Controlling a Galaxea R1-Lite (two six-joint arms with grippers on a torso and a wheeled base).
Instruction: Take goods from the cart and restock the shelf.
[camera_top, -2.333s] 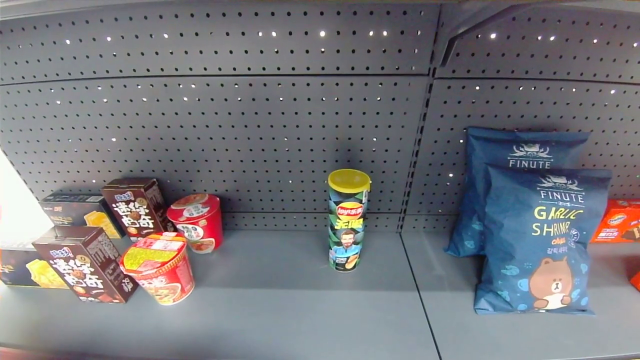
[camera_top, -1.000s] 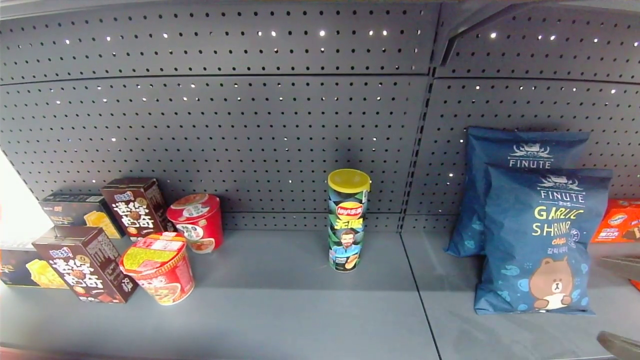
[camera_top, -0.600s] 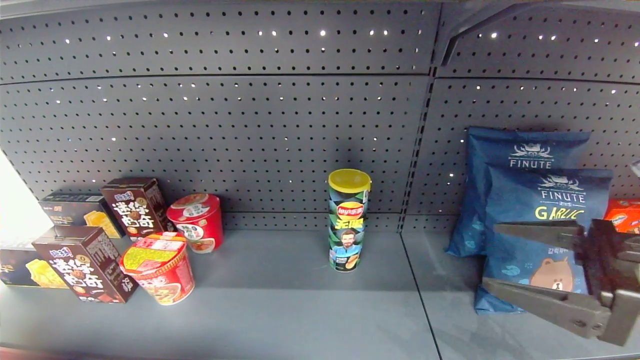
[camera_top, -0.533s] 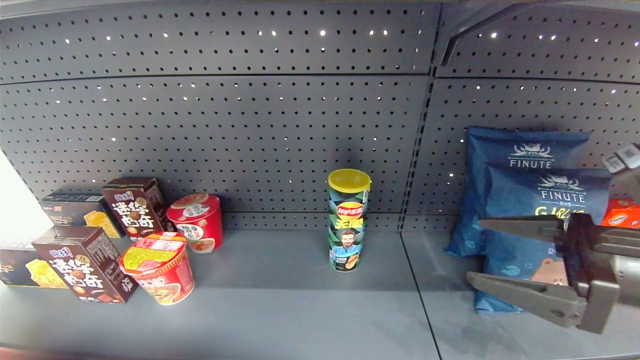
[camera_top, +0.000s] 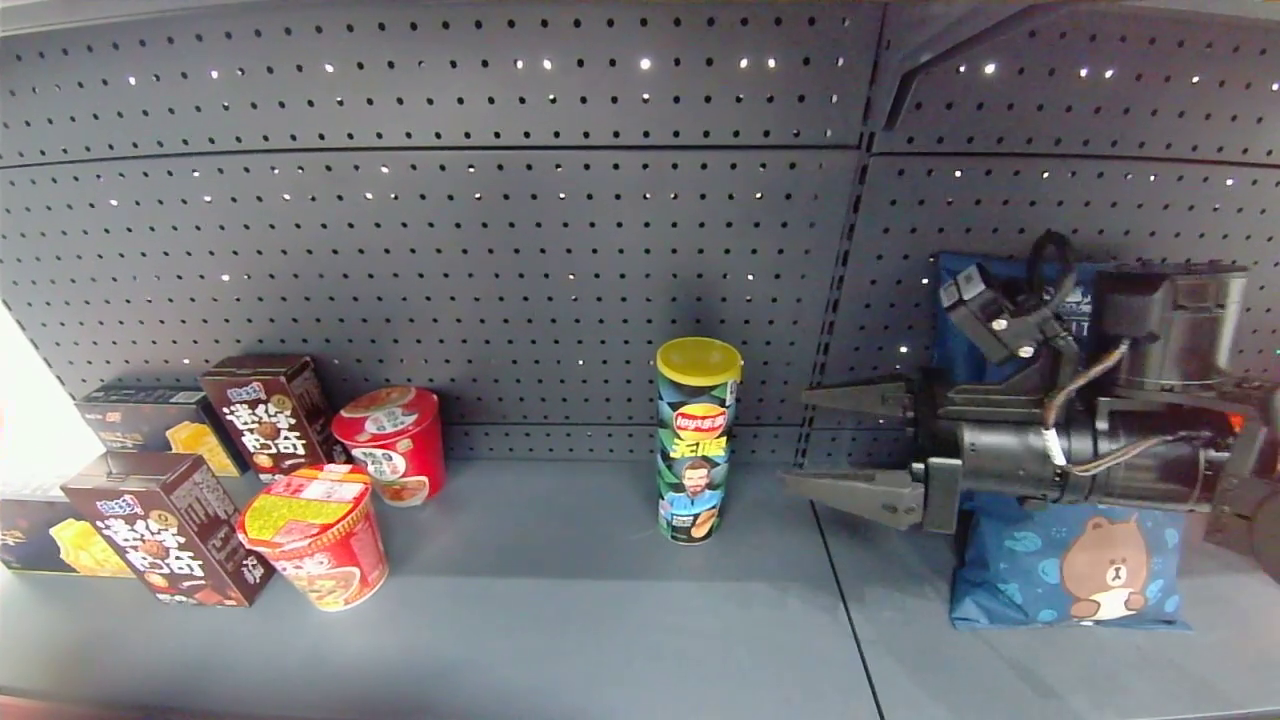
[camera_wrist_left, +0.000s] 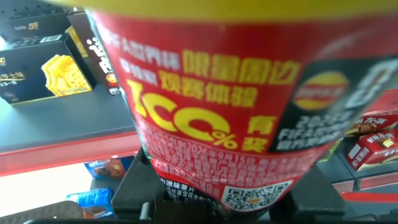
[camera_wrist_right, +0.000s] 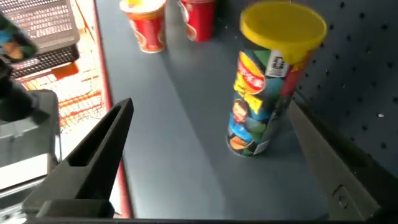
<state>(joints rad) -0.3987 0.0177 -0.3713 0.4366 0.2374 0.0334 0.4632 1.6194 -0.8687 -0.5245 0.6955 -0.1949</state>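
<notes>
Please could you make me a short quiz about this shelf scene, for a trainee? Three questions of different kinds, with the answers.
1. True or false: the right gripper is shut on the yellow-lidded can.
2. In the head view, what does the right arm partly cover? A. blue snack bags B. brown boxes C. orange boxes
3. How many red noodle cups stand on the shelf?

Key
1. False: it is open and apart from the can.
2. A
3. Two

Blue snack bags (camera_top: 1060, 585) right; boxes (camera_top: 170, 530), noodle cups (camera_top: 318, 540) left.
</notes>
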